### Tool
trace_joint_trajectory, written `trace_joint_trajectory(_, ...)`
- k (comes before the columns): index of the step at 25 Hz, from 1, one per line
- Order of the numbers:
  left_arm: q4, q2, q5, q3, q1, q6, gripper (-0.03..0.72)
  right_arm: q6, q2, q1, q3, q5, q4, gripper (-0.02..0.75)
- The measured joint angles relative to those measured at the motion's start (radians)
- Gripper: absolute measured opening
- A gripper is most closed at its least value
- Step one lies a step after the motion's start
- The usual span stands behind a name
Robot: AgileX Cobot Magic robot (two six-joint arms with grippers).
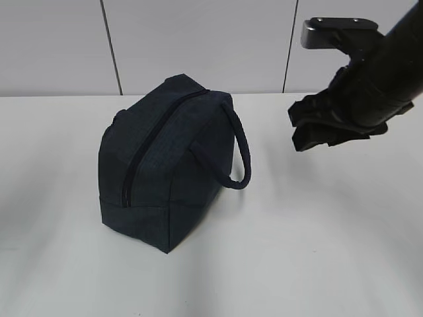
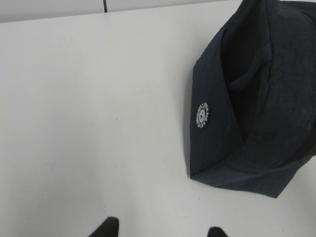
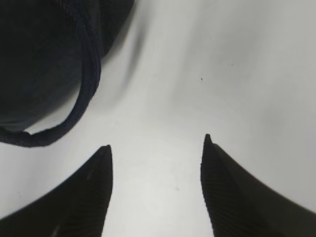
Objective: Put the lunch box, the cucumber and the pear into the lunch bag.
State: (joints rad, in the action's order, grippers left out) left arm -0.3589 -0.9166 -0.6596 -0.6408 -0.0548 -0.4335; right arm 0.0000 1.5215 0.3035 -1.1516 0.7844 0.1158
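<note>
One bag [image 1: 162, 165] stands on the white table [image 1: 317, 251], and it is the only task item in sight; no box, cucumber or pear shows in any view. Two grippers are present. The right gripper [image 3: 157, 143] hangs in the air to the right of the bag, above the table, apart from the bag's handle [image 1: 239, 148]; its two dark ribbed fingers [image 3: 94, 192] stand well apart with only bare table between them, holding and touching nothing. In the exterior view it appears as a black clamp [image 1: 324, 125] at the end of a dark arm coming in from the upper right. The left gripper [image 2: 160, 231] shows only as two dark fingertips [image 2: 107, 228] at the bottom edge of its wrist view, spread apart over bare table, nothing between them and well clear of the bag. The bag is dark navy and boxy, sitting left of centre on the table, with one loop handle arching off its right side and one zipper [image 1: 149, 142] running along the top. The zipper line looks closed, so what lies inside cannot be told. A single round white badge [image 2: 201, 115] sits on one side panel, seen from the left wrist.
</note>
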Motion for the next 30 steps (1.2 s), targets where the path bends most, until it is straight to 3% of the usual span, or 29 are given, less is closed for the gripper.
trace_joint_trajectory(8, 0.171, 0.104, -0.169, 0.000, 0.000, 0.202, 0.324, 0.031, -0.253, 0.000, 0.206, 0.011, -0.067, 0.445)
trace_joint_trajectory(12, 0.197, 0.219, -0.223, 0.000, 0.000, 0.275, 0.321, 0.031, -0.387, 0.000, 0.279, 0.049, -0.072, 0.445)
trace_joint_trajectory(20, 0.275, 0.482, -0.397, 0.000, 0.000, 0.311, 0.308, 0.033, -0.624, 0.000, 0.385, 0.153, -0.087, 0.445)
trace_joint_trajectory(30, 0.291, 0.681, -0.433, 0.004, 0.000, 0.311, 0.308, 0.047, -0.952, 0.000, 0.530, 0.214, -0.101, 0.445)
